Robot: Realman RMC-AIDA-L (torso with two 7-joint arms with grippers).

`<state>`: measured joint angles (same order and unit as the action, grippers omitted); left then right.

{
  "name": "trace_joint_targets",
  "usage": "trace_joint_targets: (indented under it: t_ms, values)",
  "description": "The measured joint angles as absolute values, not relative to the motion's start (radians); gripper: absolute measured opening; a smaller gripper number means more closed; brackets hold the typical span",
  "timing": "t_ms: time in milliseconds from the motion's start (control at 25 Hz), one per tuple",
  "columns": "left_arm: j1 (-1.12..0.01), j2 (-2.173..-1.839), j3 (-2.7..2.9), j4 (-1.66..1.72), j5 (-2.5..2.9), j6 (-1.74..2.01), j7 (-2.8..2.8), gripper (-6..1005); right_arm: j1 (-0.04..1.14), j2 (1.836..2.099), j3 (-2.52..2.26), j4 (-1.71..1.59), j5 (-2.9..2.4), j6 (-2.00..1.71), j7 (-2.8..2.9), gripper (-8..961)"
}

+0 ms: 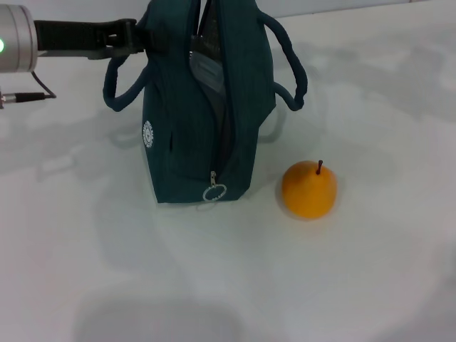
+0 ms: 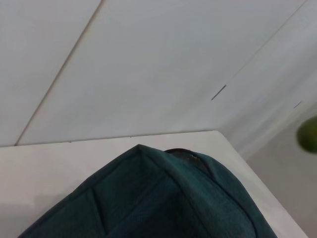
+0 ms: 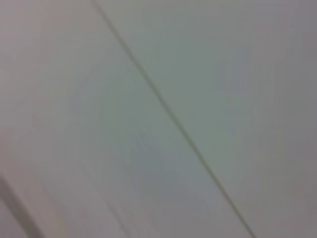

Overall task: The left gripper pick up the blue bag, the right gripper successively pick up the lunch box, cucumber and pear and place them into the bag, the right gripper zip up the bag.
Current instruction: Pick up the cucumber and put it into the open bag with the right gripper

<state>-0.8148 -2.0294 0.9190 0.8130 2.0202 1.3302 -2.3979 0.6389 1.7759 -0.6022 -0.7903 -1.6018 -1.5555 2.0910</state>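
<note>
Nearest to me in the head view is a bare stretch of the white surface (image 1: 214, 285). Just beyond it I see the pear (image 1: 308, 189), yellow-orange with a short dark stem, standing on the surface on my right side of the bag and close to it, but not touching.

The blue bag (image 1: 199, 107) stands upright next to it, a dark teal fabric bag. Its zipper runs up the end facing me and is undone, so the top gapes open; the round metal zipper pull (image 1: 214, 192) hangs low near the base. A small white round logo (image 1: 148, 133) sits on the side panel toward my left. One carry handle (image 1: 292, 64) loops out on the right side, and another handle (image 1: 121, 89) droops on the left.

Farther back and high on the left, my left pincer (image 1: 135, 35) reaches in horizontally from the left edge and meets the bag's upper edge where the left handle is attached. It appears closed on the fabric there, holding the bag up. My left wrist view agrees: the teal top of the bag (image 2: 163, 198) fills the lower part of that picture, right up against the camera, with the surface behind it.

The right pincer is not in sight in any view; my right wrist view gives only a blank pale plane crossed by a dark line.
</note>
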Motion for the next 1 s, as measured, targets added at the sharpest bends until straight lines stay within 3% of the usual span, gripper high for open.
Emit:
trace_joint_targets:
  t_ms: [1000]
  values:
    - [-0.814, -2.024, 0.919, 0.815, 1.963, 1.37, -2.439, 45, 0.742, 1.83, -0.868, -0.678, -1.657, -1.506, 2.081, 569]
